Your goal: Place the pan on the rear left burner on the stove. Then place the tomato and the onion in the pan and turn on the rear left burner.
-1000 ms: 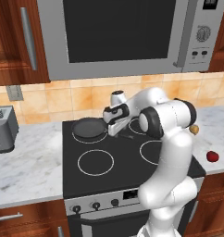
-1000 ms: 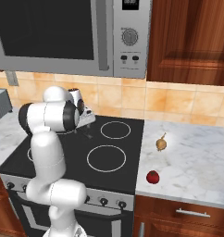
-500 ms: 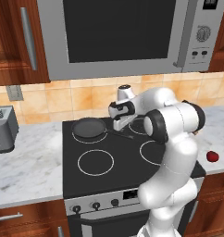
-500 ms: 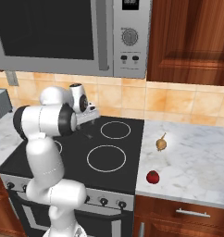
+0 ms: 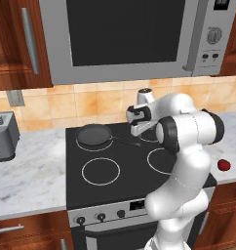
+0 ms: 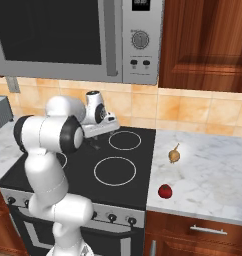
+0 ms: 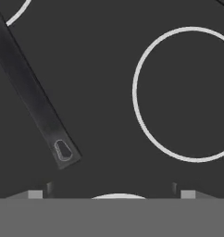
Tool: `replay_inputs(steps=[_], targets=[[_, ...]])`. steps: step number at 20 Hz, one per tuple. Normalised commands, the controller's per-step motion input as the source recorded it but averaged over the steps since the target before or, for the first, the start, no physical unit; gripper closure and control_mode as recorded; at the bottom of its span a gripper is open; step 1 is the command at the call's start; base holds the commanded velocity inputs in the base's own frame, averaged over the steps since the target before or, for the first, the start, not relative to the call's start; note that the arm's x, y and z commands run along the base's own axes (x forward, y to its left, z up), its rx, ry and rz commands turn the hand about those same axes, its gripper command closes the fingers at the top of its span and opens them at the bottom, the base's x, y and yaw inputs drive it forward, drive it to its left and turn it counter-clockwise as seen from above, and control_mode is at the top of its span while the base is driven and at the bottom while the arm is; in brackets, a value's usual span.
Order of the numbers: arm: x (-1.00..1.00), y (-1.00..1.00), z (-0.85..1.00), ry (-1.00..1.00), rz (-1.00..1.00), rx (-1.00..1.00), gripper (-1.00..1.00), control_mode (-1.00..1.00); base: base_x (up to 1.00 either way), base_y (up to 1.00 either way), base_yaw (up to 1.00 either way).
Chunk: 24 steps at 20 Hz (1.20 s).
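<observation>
Flat black glass stove (image 5: 134,176) with four white ring burners, set in a pale marble tabletop (image 6: 208,170). Small dark shallow round pan (image 5: 93,135) sits on the thin white circle of the rear left burner (image 5: 80,146), thin handle pointing right toward the arm. First step looks done.

End effector (image 5: 138,128) hangs above the rear middle of the stove, just past the handle tip, jaws spread wide, gripping nothing. In the hand view the handle end runs off to the left, apart from the fingertips.

Yellow-brown onion (image 6: 174,155) with stalk lies on the tabletop right of the stove; small glossy red tomato (image 6: 165,191) lies nearer the front edge. Both well apart from the end effector.

Step in hand, as I judge: going for the vegetables. Next move calls for a swing right and a descent over one of them.
</observation>
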Motion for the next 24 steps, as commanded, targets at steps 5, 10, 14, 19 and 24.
replay_inputs(steps=[5,10,14,19,24], targets=[[-0.19,-0.65,0.02,-0.04,-0.16,0.0,-1.0,-1.0,0.0,0.0,0.0],[-0.25,-0.69,0.0,-0.07,-0.18,0.0,-1.0,-1.0,0.0,0.0,0.0],[-0.21,-0.71,0.01,-0.08,-0.18,0.0,-1.0,-1.0,0.0,0.0,0.0],[-0.19,-0.69,0.0,-0.07,-0.17,0.0,-1.0,-1.0,0.0,0.0,0.0],[-0.08,-0.59,0.02,-0.1,-0.14,0.0,-1.0,-1.0,0.0,0.0,0.0]])
